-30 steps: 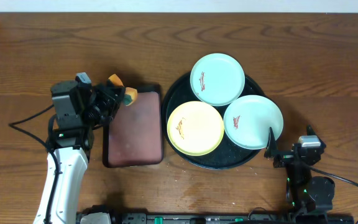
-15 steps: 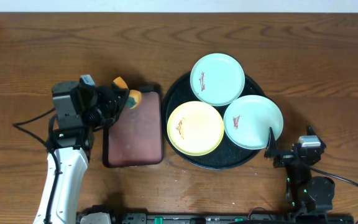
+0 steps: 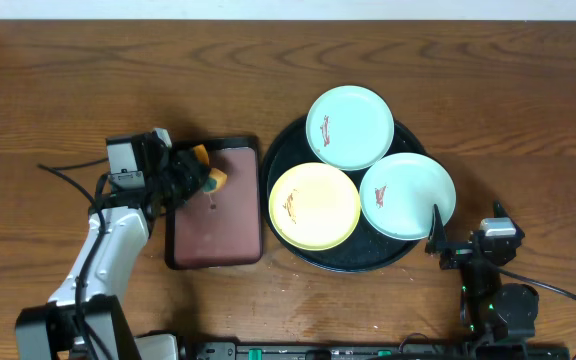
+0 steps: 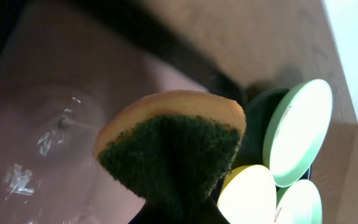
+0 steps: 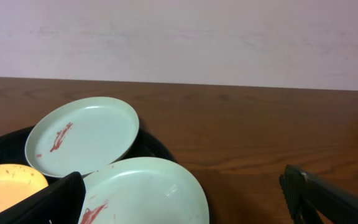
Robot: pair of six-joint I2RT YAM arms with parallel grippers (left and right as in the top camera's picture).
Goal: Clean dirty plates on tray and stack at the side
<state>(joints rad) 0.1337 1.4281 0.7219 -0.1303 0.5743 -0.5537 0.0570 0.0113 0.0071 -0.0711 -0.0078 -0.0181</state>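
The black round tray (image 3: 280, 150) holds three plates, each with a reddish smear: a mint plate (image 3: 349, 126) at the back, a mint plate (image 3: 408, 196) at the right and a yellow plate (image 3: 314, 205) at the left. My left gripper (image 3: 196, 176) is shut on an orange sponge (image 3: 208, 171) with a green scouring face (image 4: 173, 146), held over the maroon tray's far left corner. My right gripper (image 3: 466, 226) is open and empty beside the black tray's right front edge. The right wrist view shows the near mint plate (image 5: 148, 190) between the fingers (image 5: 185, 205) and the far one (image 5: 82, 137).
The rectangular maroon tray (image 3: 218, 225) with a black rim lies just left of the black tray and shows in the left wrist view (image 4: 42, 93). Bare wooden table (image 3: 528, 120) lies to the right of and behind the trays. A cable trails at the far left.
My left gripper has moved down with the sponge, over the maroon tray's far left corner. The right arm and the plates have not moved.
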